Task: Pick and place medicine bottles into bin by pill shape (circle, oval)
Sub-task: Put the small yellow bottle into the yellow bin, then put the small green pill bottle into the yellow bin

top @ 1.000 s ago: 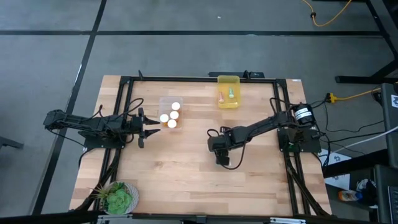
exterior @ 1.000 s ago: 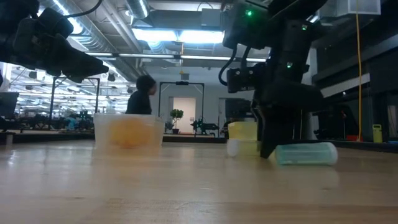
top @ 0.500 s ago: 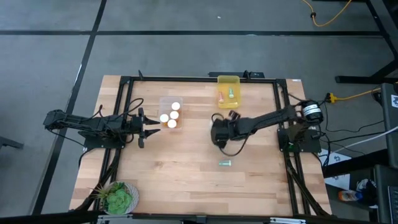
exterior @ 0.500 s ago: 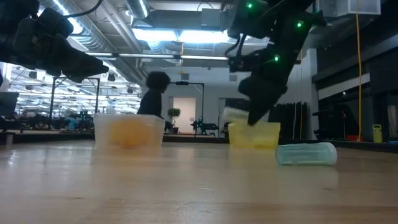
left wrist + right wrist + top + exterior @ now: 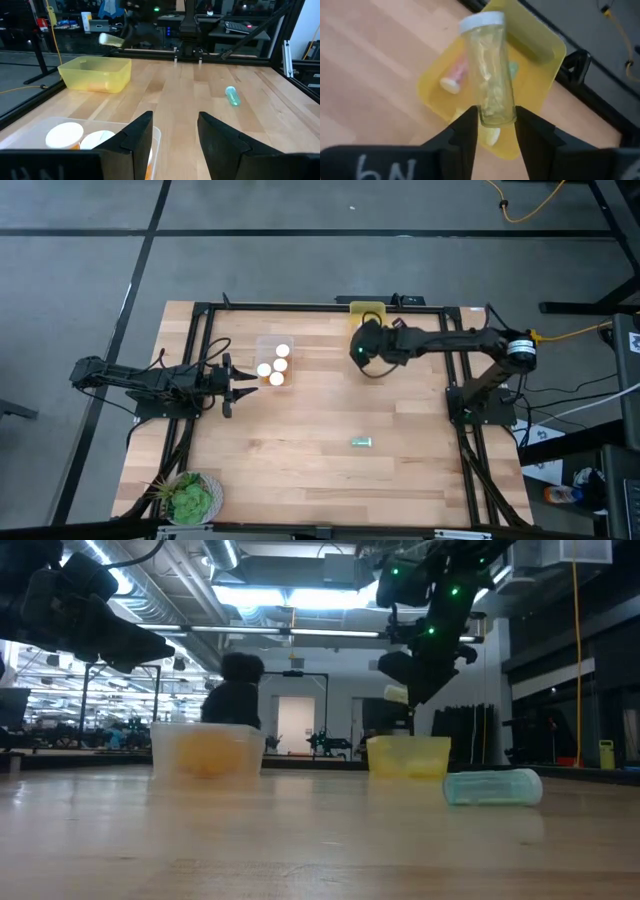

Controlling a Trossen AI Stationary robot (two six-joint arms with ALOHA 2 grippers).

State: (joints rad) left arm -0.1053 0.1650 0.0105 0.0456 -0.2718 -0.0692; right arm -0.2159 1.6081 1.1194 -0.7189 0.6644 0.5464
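above the far edge of the table (image 5: 300, 480), right gripper (image 5: 492, 127) poised over the yellow bin (image 5: 540, 55), jaws narrowed onto the base of a pale yellowish bottle (image 5: 487, 70) with a white cap, held out lengthwise beyond the fingers (image 5: 465, 135). below it in the bin, a pink bottle (image 5: 455, 77) and a greenish one (image 5: 512, 67), partly hidden. seen from the low view, the same bottle (image 5: 397, 693) hanging clear above the bin rim, not yet lowered.

toward the near edge, well apart from both bins, one teal bottle (image 5: 361, 442) lying on its side on bare wood, still to be sorted. near the left edge, a clear bin (image 5: 262, 345) holding orange bottles with white caps (image 5: 279, 364), just beyond the left gripper (image 5: 175, 135), waiting there with jaws parted and nothing between them. potted plant (image 5: 188, 497) at the near left corner. a person's dark outline (image 5: 232, 690) in the room beyond.

risks, judged from here: grip taken only at the very base, so a slip or swing of the long free end likely; release from this height liable to bounce the bottle off the rim or the bottles already inside and out onto the table; release slightly off centre liable to send it over the far edge. pill shape inside not legible, so correct bin unconfirmed.
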